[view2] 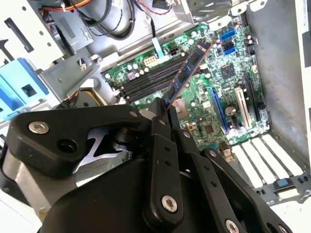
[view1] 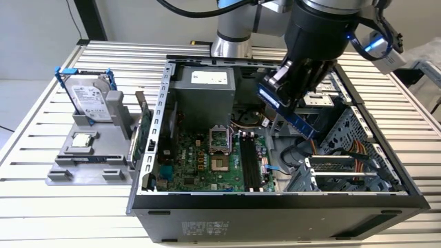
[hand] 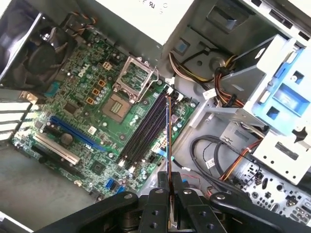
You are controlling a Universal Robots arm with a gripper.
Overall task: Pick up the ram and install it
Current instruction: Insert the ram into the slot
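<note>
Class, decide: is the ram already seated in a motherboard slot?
No, the gripper holds the ram in the air above the black slots.

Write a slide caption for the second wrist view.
The gripper holds the ram over the motherboard, near its black memory slots, not yet seated.

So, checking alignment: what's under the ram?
The black slots on the motherboard lie below the ram, not touching it. The fingers cover its gripped middle; the ram hides a strip of board.
</note>
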